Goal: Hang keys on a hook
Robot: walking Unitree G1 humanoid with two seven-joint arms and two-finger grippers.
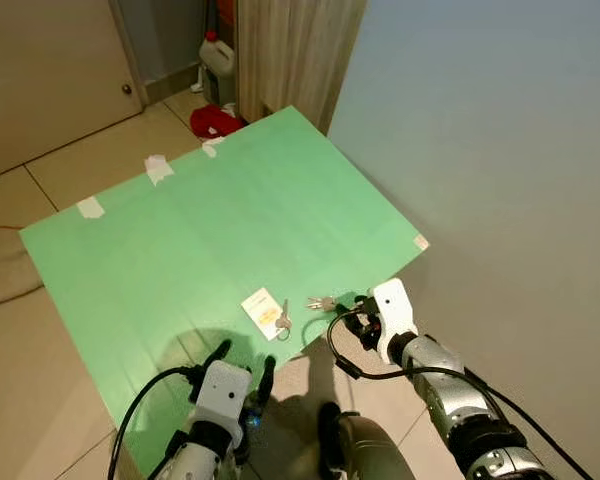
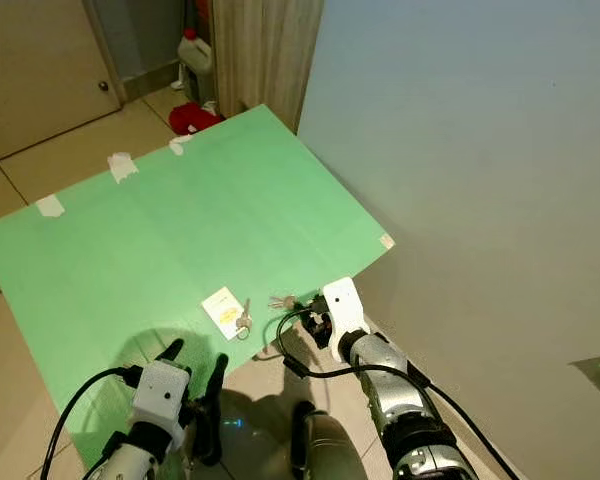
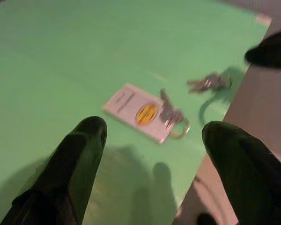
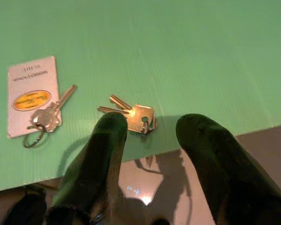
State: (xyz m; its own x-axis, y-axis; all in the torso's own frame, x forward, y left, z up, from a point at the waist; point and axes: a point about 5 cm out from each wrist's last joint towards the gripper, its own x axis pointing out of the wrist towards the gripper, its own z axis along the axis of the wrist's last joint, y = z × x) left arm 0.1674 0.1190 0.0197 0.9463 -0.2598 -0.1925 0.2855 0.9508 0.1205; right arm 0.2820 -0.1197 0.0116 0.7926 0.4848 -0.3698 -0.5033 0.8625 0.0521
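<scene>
Right gripper [image 4: 147, 154], fingers spread wide and holding nothing, poised low over the near edge of the green sheet [image 1: 230, 230], which lies flat on a table above the tiled floor [image 1: 40, 180]. Just ahead of its fingertips lies a small bunch of keys [image 4: 131, 115], the blades fanned away from a square head, close to the table's near edge. Left gripper [image 3: 150, 154], likewise wide and empty, hovers over the same near edge further to the robot's left. Before it rests a second key on a ring [image 3: 173, 117], partly overlapping a white tag with a yellow oval label [image 3: 138, 111]. The two key sets lie near each other but apart. Beyond the sheet: strips of tape [image 1: 158, 168] along its far edge, a red object [image 1: 213, 122] and a white bottle [image 1: 218, 62] by the wood-grain panel, and a plain wall [image 1: 500, 150] on the robot's right. No hook can be made out. Step in hand, as judged: the approach to grasp. The next move calls for lowering the right gripper so its fingers straddle the flat bunch, then closing; thin keys lying flush on the sheet may slide rather than lift.
</scene>
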